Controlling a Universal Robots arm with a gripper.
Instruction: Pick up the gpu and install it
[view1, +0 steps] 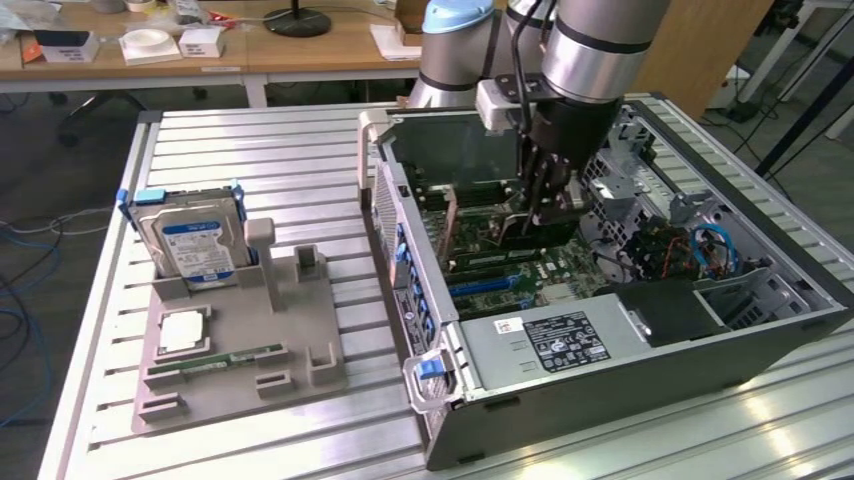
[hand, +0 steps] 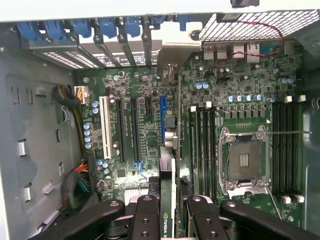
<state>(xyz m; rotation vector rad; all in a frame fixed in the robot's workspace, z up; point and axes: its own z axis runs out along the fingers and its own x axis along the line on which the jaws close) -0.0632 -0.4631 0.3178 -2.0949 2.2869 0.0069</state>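
1. My gripper (view1: 543, 215) is down inside the open computer case (view1: 747, 340), which lies on its side on the slatted tabletop (view1: 267, 140), toward the exterior view's right edge.
2. I've got the gpu (hand: 168, 220) clamped edge-on between my fingers (hand: 146, 220); they are partly closed, pressing on both faces of the thin card.
3. From the wrist view, the card hangs just above the motherboard (hand: 210, 90), lined up lengthwise with the blue expansion slot (hand: 162, 117).
4. Its silver bracket end points toward the case's rear wall, where the blue slot clips (hand: 107, 27) sit in a row.
5. I can't tell whether the card's edge is touching the slot or just above it.
6. Beside that slot run the black expansion slots (hand: 134, 127) and a white one (hand: 104, 125); on the other side sits the open CPU socket (hand: 243, 160).
7. Out on the tabletop, toward the exterior view's left edge, the grey parts holder (view1: 240, 350) carries the hard drive (view1: 196, 245) standing upright and a RAM stick (view1: 220, 360) lying flat near its front.
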